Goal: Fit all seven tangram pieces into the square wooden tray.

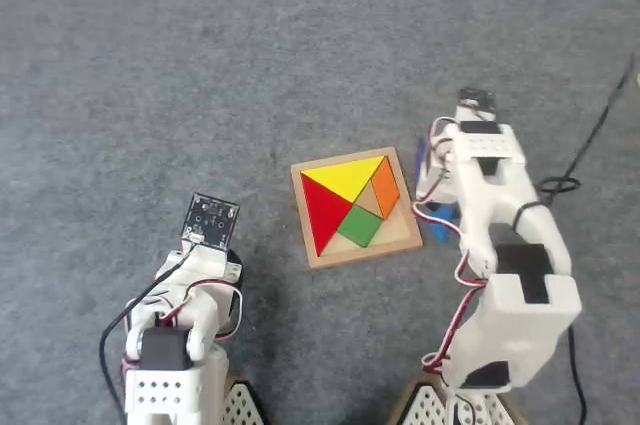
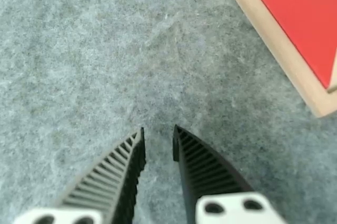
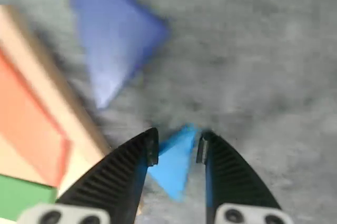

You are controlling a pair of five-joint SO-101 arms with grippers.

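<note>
tray (image 1: 365,251): red (image 1: 322,210), yellow (image 1: 345,181), orange (image 1: 386,185), green (image 1: 360,226) inside | blue piece (image 1: 439,226): beside tray

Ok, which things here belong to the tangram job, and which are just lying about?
Job: wooden tray; yellow piece, red piece, orange piece and green piece in it; light blue triangle and dark blue piece loose beside it; right gripper at the light blue triangle.
Not in use: grey carpet; left gripper, over bare carpet.
</note>
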